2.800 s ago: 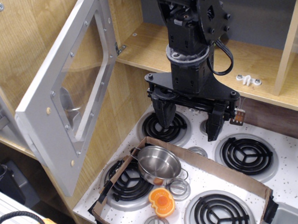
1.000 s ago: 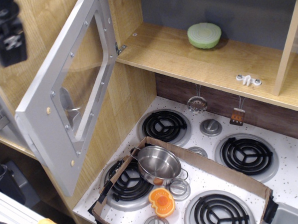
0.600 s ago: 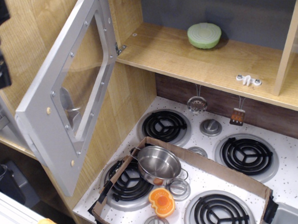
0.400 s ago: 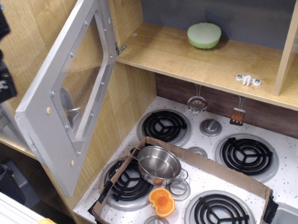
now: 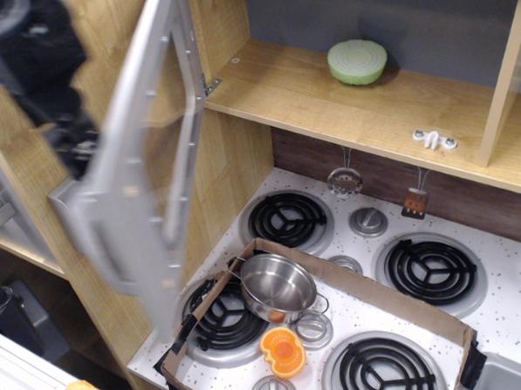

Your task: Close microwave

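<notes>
Microwave (image 5: pixel 145 157) door at the bench's left edge now swings narrower than a moment ago, blurred; the dark pincer (image 5: pixel 49 75) presses behind it, its opening impossible to tell.

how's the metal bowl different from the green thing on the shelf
The metal bowl is shiny silver and sits open side up; the green thing is pale, matte green and lies dome side down. The bowl rests low, in the cardboard tray on the stovetop, while the green thing sits higher, on the wooden shelf. The bowl looks wider in this view. Both are round.
</notes>
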`<state>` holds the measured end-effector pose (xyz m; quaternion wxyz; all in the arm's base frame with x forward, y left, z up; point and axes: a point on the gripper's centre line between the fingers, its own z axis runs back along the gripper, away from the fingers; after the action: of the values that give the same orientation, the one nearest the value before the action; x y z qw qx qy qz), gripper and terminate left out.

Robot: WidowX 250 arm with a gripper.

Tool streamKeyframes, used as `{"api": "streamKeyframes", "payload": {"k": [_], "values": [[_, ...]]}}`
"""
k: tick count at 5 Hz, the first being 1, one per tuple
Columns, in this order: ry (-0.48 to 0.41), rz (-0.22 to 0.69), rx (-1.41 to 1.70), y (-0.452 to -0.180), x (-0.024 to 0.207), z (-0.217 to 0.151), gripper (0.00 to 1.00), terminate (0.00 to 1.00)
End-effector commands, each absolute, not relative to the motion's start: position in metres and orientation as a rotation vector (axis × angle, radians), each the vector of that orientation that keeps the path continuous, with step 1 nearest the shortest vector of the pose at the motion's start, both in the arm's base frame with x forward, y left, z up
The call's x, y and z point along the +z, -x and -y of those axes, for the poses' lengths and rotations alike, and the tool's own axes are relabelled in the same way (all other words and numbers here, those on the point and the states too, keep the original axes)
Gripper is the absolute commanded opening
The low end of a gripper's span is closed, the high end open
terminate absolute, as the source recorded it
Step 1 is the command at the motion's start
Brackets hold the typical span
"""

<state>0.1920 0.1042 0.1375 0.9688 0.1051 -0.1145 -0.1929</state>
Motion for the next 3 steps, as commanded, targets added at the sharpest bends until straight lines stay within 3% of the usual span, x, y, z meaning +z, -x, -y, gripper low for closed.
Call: {"api": "streamKeyframes", "payload": {"k": [1, 3], "values": [[-0.205, 0.280, -0.424, -0.252, 0.147, -0.059, 1.00, 0.00], [-0.201, 0.392, -0.465, -0.308, 0.156, -0.020, 1.00, 0.00]]}}
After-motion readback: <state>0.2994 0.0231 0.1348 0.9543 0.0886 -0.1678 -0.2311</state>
